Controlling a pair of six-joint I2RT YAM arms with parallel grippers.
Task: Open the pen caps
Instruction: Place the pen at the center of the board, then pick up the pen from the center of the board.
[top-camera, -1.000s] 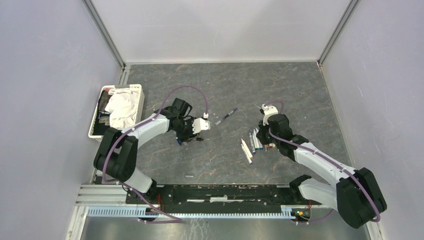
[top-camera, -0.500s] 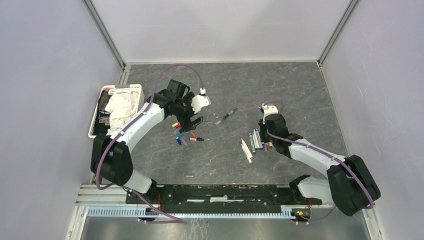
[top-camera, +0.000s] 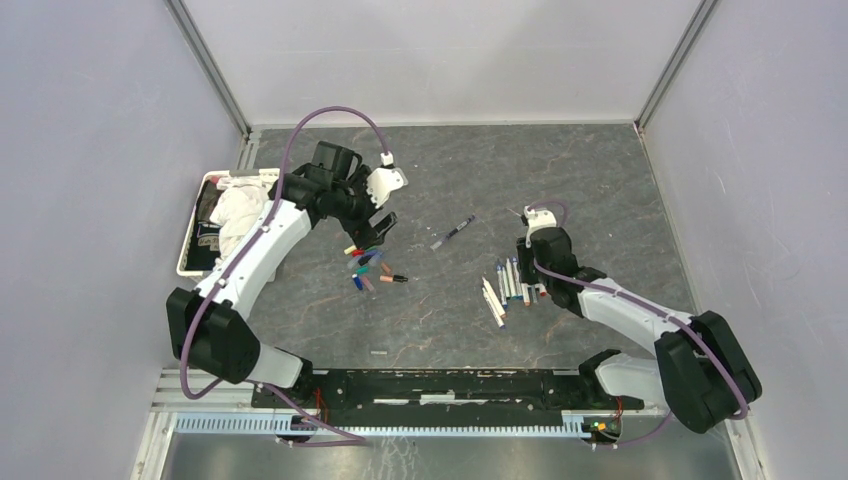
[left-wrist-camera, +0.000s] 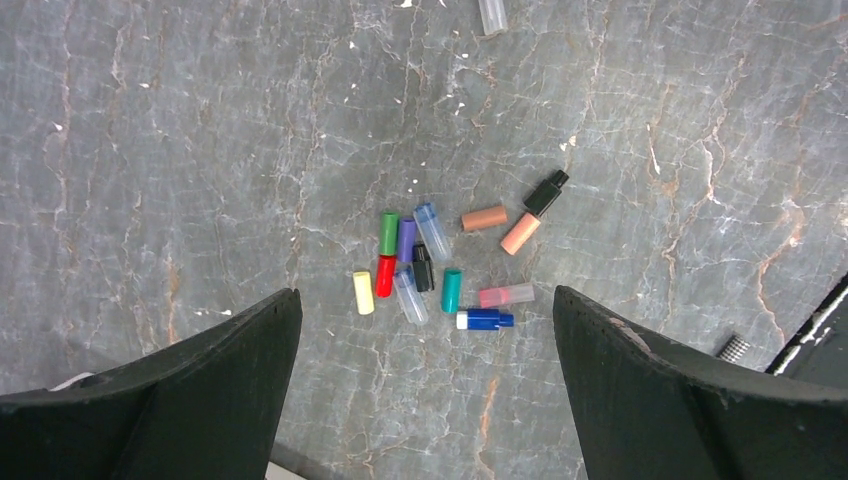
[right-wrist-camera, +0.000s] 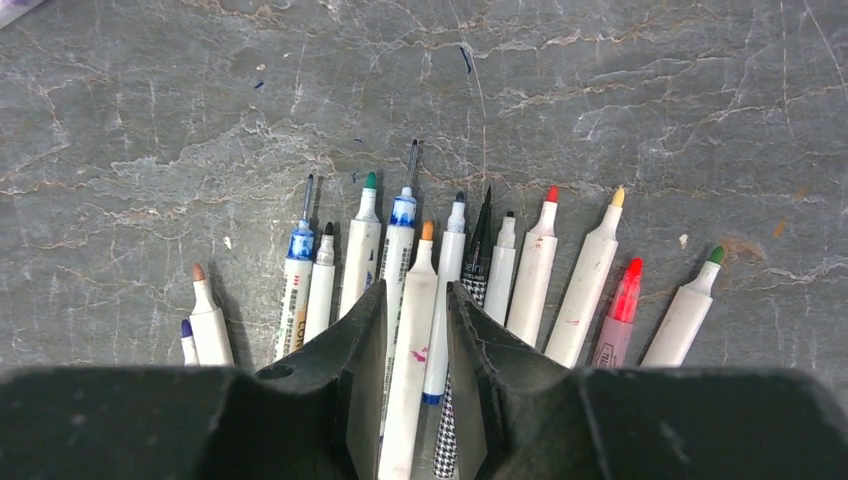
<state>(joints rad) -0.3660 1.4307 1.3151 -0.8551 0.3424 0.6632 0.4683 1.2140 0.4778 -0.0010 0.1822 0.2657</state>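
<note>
Judging from the top view, I see the pen caps piled loose at 8 o'clock of the table middle, right under my left gripper, whose jaws hang wide and empty. The pens lie in a bare-tipped fan at 4 o'clock. My right gripper sits low there, jaws narrow either side of the orange-tipped pen; I cannot tell whether they pinch it. One lone pen lies at 2 o'clock of the caps and may be capped. If so, I would clamp its barrel, pinch only the cap, and pull straight along the axis.
</note>
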